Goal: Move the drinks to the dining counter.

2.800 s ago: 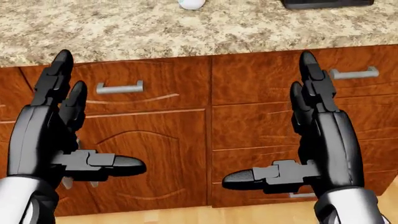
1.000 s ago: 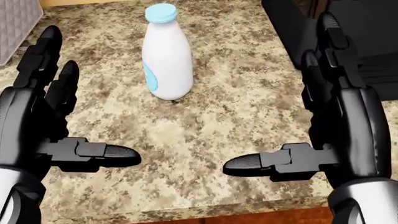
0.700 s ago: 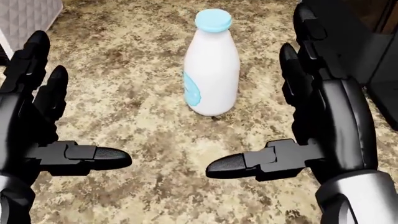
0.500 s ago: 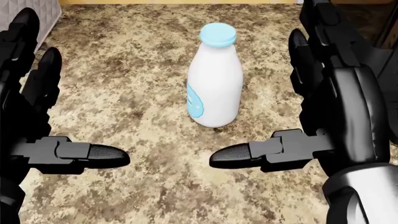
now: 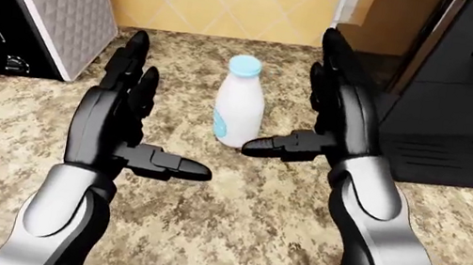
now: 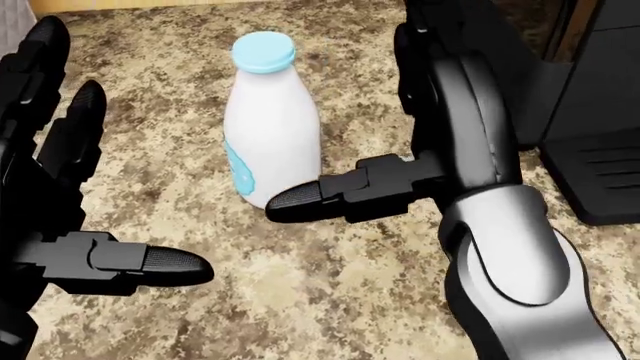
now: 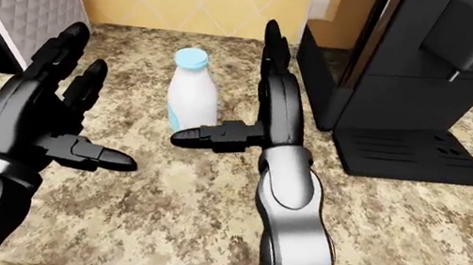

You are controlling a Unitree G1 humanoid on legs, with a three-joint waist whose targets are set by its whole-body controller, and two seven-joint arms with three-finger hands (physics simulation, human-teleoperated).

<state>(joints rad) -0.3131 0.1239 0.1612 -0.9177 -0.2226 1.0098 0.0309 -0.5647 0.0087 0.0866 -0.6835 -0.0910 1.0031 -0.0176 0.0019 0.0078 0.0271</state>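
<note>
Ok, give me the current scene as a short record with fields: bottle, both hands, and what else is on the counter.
bottle: white milk bottle with a light blue cap, upright on the granite counter
right hand: open, beside the bottle on its right in the head view, thumb crossing under its base; contact cannot be told
left hand: open, apart from the bottle, to its left
toaster: at the left in the left-eye view
coffee machine: black, at the right in the right-eye view
task state: bottle not yet gripped
</note>
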